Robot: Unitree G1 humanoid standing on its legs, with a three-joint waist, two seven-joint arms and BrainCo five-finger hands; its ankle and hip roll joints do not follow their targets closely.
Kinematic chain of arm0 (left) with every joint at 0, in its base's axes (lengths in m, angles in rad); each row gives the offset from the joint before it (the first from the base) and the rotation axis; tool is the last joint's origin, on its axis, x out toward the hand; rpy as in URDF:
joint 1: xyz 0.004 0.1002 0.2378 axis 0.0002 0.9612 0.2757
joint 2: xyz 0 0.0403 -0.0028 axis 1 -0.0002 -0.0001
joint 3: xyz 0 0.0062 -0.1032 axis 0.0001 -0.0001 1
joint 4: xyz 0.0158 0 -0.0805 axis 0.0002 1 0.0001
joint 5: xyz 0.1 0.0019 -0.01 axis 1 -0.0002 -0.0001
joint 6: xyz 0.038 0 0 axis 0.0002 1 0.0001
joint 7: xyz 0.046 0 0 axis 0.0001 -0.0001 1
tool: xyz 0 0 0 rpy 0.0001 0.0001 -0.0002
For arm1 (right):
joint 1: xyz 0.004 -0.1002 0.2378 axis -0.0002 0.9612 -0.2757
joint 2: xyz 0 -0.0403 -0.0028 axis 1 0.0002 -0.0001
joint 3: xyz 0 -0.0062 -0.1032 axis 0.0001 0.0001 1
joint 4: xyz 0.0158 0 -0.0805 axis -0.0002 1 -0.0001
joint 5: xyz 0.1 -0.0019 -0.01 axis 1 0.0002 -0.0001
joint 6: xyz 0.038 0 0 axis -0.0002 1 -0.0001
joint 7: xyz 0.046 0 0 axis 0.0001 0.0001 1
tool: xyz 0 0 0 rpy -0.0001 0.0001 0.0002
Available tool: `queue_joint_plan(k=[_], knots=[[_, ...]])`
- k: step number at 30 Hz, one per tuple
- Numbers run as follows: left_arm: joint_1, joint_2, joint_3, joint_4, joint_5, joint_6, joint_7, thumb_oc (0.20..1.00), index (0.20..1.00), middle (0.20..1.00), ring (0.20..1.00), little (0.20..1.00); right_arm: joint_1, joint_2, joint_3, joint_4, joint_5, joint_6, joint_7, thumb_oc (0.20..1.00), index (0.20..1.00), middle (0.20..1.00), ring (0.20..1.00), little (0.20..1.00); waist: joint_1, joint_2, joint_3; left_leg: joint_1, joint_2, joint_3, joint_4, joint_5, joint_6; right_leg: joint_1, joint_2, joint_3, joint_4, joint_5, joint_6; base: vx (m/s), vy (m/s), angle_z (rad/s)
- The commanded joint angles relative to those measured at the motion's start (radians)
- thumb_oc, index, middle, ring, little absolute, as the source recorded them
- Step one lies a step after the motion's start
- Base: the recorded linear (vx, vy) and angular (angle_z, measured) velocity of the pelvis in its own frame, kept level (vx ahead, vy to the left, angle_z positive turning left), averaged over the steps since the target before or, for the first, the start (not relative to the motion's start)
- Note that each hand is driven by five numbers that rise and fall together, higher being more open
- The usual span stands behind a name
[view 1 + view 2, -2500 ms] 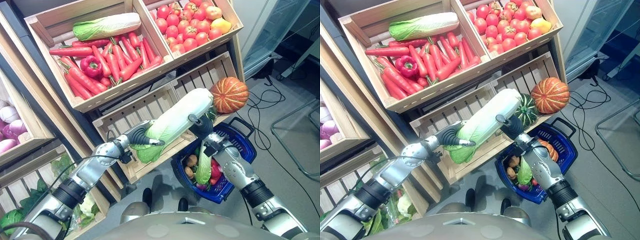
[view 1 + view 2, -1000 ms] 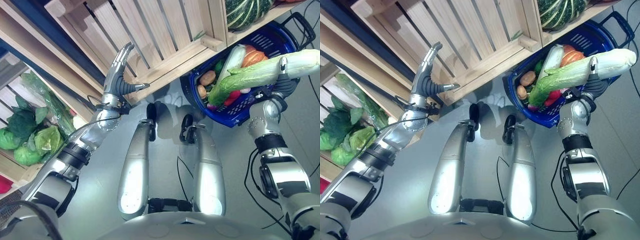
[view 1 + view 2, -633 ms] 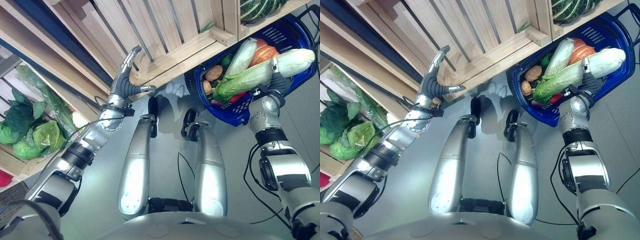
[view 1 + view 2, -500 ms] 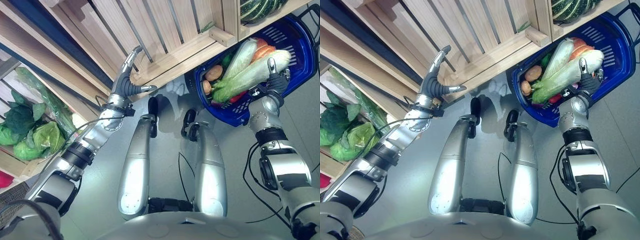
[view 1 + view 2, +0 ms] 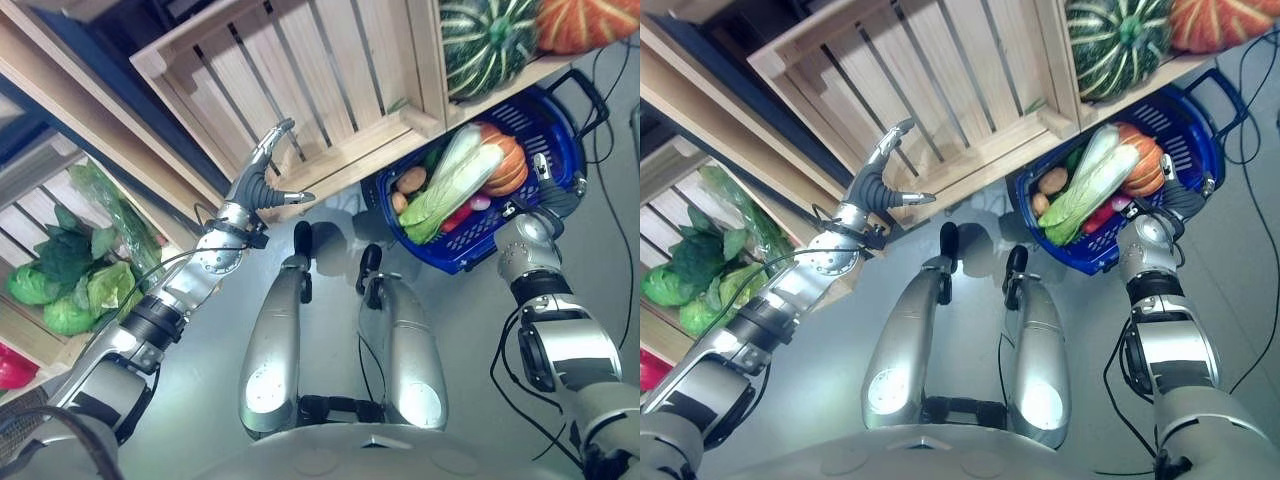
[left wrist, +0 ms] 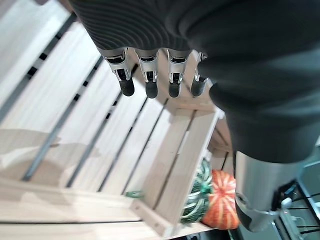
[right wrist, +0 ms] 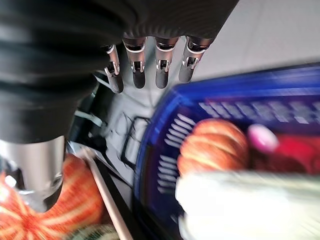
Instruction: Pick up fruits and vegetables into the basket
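The blue basket (image 5: pixel 470 243) stands on the floor under the shelf. A long napa cabbage (image 5: pixel 452 186) lies across it on top of a small orange pumpkin (image 5: pixel 507 165), potatoes (image 5: pixel 410 180) and red produce. My right hand (image 5: pixel 548 192) is at the basket's right rim, open and holding nothing; its straight fingers (image 7: pixel 145 70) point past the rim (image 7: pixel 160 150). My left hand (image 5: pixel 262 175) is raised before an empty wooden crate (image 5: pixel 300 90), open, with its fingers (image 6: pixel 150 75) straight.
On the shelf above the basket sit a green striped squash (image 5: pixel 485 40) and a large orange pumpkin (image 5: pixel 585 20). Leafy greens (image 5: pixel 70 280) fill a low crate at the left. The wooden shelf edge (image 5: pixel 420 120) juts out over the basket.
The right hand lowered the cabbage into the basket and let go; the cabbage now lies there. The left hand came down somewhat. The camera has shifted.
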Motion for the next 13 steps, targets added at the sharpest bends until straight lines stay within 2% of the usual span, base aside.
queue_joint_plan(k=[1,4,8,10,12,13], knots=[[0.053,-0.008,0.015,-0.02,-0.029,-0.071,-0.014,1.0,1.0,1.0,1.0,1.0,0.06,-0.01,-0.013,-0.083,-0.09,-0.028,-0.074,1.0,1.0,1.0,1.0,1.0,-0.007,-0.007,-0.064,0.101,-0.047,-0.017,-0.026,-0.134,-0.036,0.159,0.033,-0.009,-0.227,0.075,0.071,0.1,0.004,-0.05],[0.113,-0.018,0.026,0.016,-0.018,-0.07,-0.042,1.0,1.0,1.0,1.0,1.0,0.154,0.049,-0.015,-0.128,-0.063,-0.034,-0.019,1.0,1.0,1.0,1.0,1.0,-0.014,-0.011,-0.108,0.168,-0.042,-0.023,-0.116,-0.107,-0.037,0.225,0.036,-0.01,-0.3,0.093,0.071,0.1,0.022,-0.04],[0.256,-0.052,0.049,0.074,-0.01,-0.044,-0.108,1.0,1.0,1.0,1.0,1.0,0.417,0.157,0.028,-0.217,-0.033,-0.052,0.149,1.0,1.0,1.0,1.0,1.0,-0.031,-0.027,-0.206,0.282,-0.027,-0.023,-0.255,-0.069,-0.033,0.334,0.044,0.0,-0.422,0.126,0.08,0.12,0.042,-0.01],[0.275,-0.062,0.051,0.102,-0.019,-0.041,-0.117,1.0,1.0,1.0,1.0,1.0,0.444,0.171,0.038,-0.217,-0.041,-0.043,0.189,1.0,1.0,1.0,1.0,1.0,-0.036,-0.031,-0.222,0.299,-0.024,-0.024,-0.274,-0.063,-0.033,0.351,0.045,0.003,-0.441,0.133,0.083,0.08,0.05,-0.04],[0.32,-0.097,0.057,0.197,-0.033,-0.026,-0.153,1.0,1.0,1.0,1.0,1.0,0.501,0.189,0.073,-0.209,-0.098,0.022,0.284,1.0,1.0,1.0,1.0,1.0,-0.053,-0.034,-0.269,0.339,-0.014,-0.022,-0.316,-0.046,-0.034,0.379,0.047,0.018,-0.476,0.152,0.088,0.06,0.107,-0.11],[0.331,-0.106,0.061,0.223,-0.033,-0.023,-0.168,1.0,1.0,1.0,1.0,1.0,0.515,0.191,0.082,-0.196,-0.105,0.035,0.316,1.0,1.0,1.0,1.0,1.0,-0.057,-0.034,-0.283,0.349,-0.011,-0.017,-0.325,-0.043,-0.034,0.388,0.046,0.021,-0.488,0.157,0.09,0.04,0.097,-0.09]])
